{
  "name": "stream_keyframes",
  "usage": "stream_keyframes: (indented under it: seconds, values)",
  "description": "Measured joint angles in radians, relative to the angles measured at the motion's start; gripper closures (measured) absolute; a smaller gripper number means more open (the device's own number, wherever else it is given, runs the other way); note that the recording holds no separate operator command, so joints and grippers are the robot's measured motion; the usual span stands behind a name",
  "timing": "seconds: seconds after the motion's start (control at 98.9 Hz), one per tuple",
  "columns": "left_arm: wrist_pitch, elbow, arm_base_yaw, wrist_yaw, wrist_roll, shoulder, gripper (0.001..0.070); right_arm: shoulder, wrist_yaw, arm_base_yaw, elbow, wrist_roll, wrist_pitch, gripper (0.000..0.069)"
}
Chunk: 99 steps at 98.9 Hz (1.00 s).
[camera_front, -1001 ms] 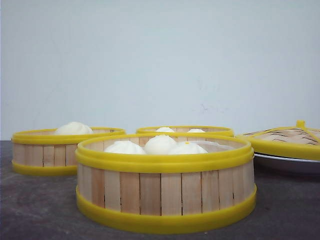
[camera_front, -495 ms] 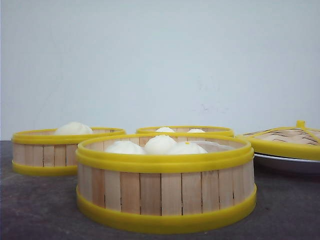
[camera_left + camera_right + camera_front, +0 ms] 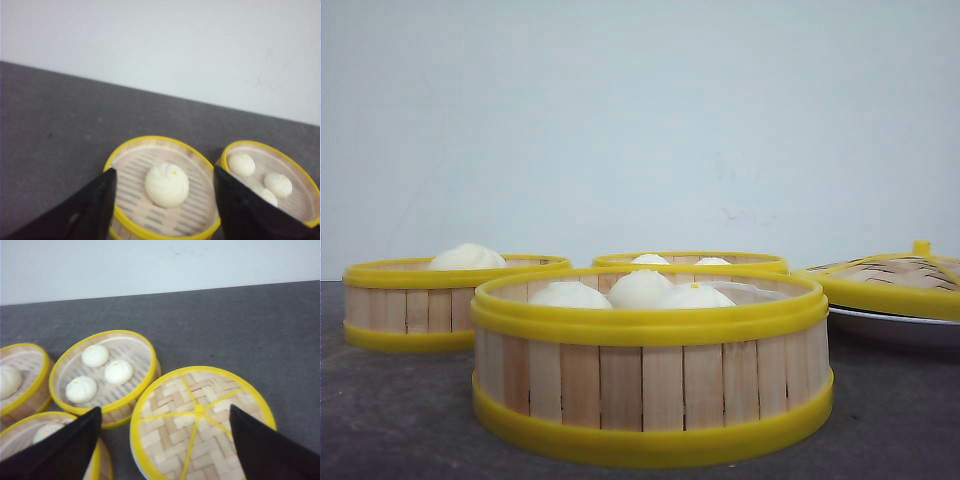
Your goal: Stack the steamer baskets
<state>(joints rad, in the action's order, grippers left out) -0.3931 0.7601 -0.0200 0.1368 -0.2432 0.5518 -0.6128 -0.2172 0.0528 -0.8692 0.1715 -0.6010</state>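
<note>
Three steamer baskets stand apart on the dark table, each with white buns inside. The nearest basket is in the middle, one stands at the left and one behind. My left gripper hangs open above the single-bun basket, its fingers either side of it, with the three-bun basket beside. My right gripper is open over the woven lid. Neither gripper holds anything, and neither shows in the front view.
A flat woven lid with a yellow rim and knob rests on a white plate at the right. That lid lies close beside the three-bun basket. A pale wall stands behind the table.
</note>
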Motion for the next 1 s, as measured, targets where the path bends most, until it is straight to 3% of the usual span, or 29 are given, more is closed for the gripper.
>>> stream_keyframes:
  seconds: [0.172, 0.313, 0.728, 1.001]
  values:
    - [0.008, 0.0, -0.003, 0.026, 0.01, 0.002, 0.0308, -0.023, -0.074, 0.014, -0.015, 0.029, 0.016, 0.0157]
    - [0.008, 0.0, -0.024, 0.058, 0.012, -0.001, 0.0307, -0.145, -0.106, 0.034, -0.101, 0.055, 0.031, 0.0157]
    - [0.008, 0.0, -0.114, 0.178, 0.012, -0.001, 0.0308, -0.807, -0.121, 0.131, -0.47, 0.079, 0.031, 0.0157]
    - [0.005, 0.0, -0.156, 0.203, 0.011, -0.003, 0.0308, -1.143, -0.068, 0.145, -0.597, 0.078, 0.08, 0.0157]
